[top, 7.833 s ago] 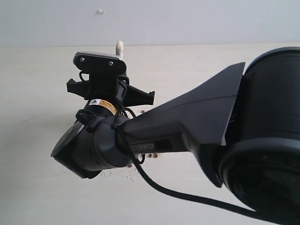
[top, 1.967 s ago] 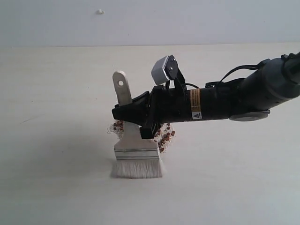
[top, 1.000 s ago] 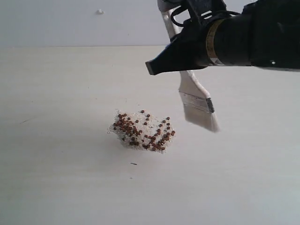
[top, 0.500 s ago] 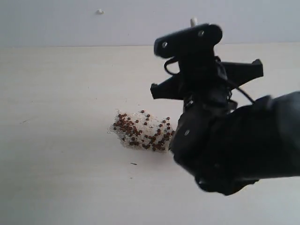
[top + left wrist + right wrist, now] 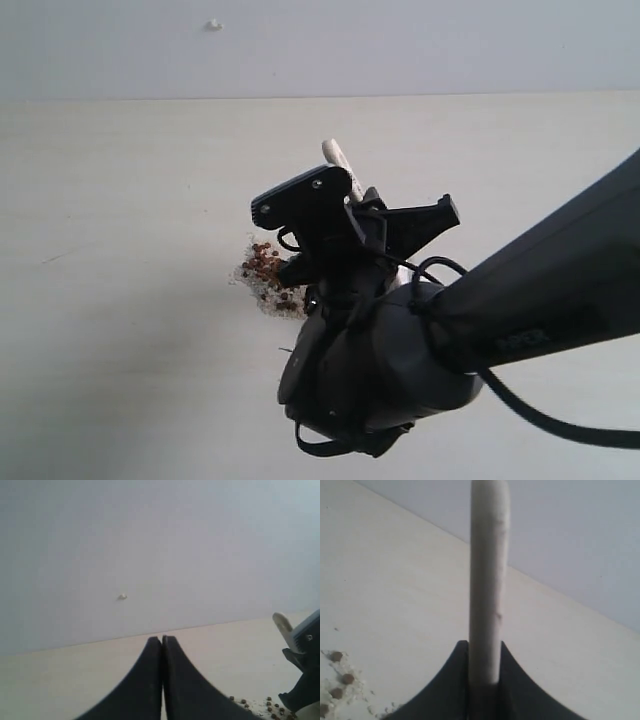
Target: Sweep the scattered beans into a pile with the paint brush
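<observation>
The pile of reddish-brown beans and pale grit lies mid-table; my right arm covers its right part. The paint brush handle stands between the fingers of my right gripper, which is shut on it. In the exterior view only the handle's rounded end shows above the wrist; ferrule and bristles are mostly hidden. A few beans lie beside the gripper. My left gripper is shut and empty, hovering away from the pile; some beans and the handle end show at that view's edge.
The pale wooden table runs back to a grey wall with a small white speck. The right arm's thick body and cable fill the lower right of the exterior view.
The right arm has swung left and lower with the brush, from beside the pile to in front of it, now hiding its right part. The left gripper stays shut.
</observation>
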